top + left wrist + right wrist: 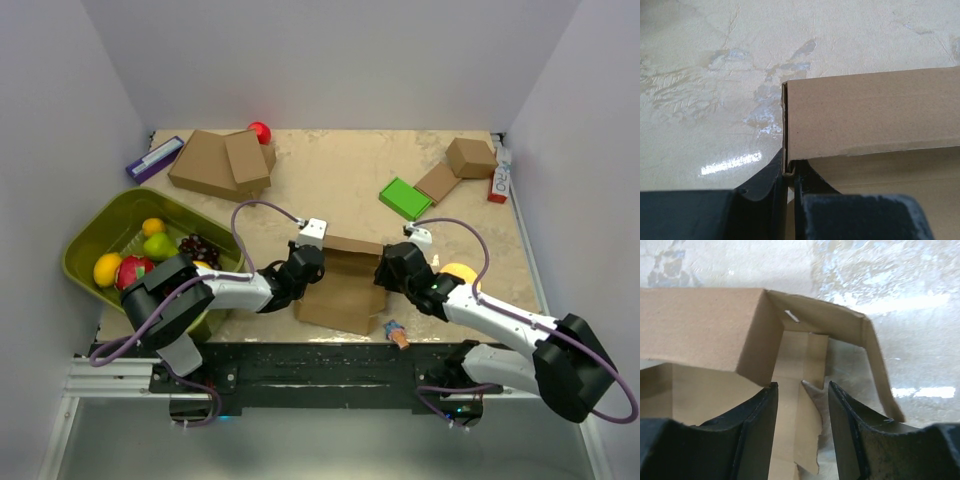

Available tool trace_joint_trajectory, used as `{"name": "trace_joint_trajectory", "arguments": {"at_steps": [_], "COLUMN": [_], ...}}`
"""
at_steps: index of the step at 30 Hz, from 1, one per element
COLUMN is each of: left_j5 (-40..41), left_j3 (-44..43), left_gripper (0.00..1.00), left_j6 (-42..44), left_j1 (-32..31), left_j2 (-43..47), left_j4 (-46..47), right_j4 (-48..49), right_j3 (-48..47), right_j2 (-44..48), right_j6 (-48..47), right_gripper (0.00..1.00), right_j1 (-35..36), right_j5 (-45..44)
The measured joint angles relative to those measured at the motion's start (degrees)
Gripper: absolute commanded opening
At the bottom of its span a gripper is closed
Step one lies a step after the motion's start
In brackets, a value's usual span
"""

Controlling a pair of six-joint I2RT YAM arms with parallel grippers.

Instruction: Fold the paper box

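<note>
Nearest the lens in the left wrist view, the left jaws are pressed together on the thin left end of an upright wall of the plain brown corrugated cardboard mailer box, with the cardboard edge caught between the two black fingers. The right jaws stand apart in their own view. They straddle a narrow cardboard tab at the box's right end without clamping it, and a side flap leans outward just to their right. Seen from above, the box lies on the beige table, near its near edge and about midway between the two arms, with the base panel flat and the raised wall along its far side. That wall runs left to right, so each arm meets one end of it and neither is clearly nearer. The next move seems to hinge on the right end: the tab lies straight ahead between the open right jaws, so it could be closed on or pushed inward while the left side keeps the wall upright.
</note>
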State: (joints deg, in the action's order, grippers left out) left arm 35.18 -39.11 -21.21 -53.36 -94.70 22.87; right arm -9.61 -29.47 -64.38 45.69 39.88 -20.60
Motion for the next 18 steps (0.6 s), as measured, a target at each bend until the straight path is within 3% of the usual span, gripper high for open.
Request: {"name": "trace_joint_trajectory", "arguments": {"at_steps": [7,18], "left_j5": [-0.04,0.0], "left_j3": [0.0,0.0], "left_gripper": [0.04,0.04], "left_j6": [0.02,0.0], "left_j1": [0.0,0.13], "left_j2": [0.0,0.0], "left_j4": [0.0,-0.07], "right_j4": [1.36,10.19], "right_j3": [0.04,0.42], "right_j2": [-2.1,-5.6], "right_j6": [0.07,-2.05], "right_gripper": [0.46,0.31], "right_j1": [-0.22,-0.2], "right_j5": [-2.64,-2.01]}}
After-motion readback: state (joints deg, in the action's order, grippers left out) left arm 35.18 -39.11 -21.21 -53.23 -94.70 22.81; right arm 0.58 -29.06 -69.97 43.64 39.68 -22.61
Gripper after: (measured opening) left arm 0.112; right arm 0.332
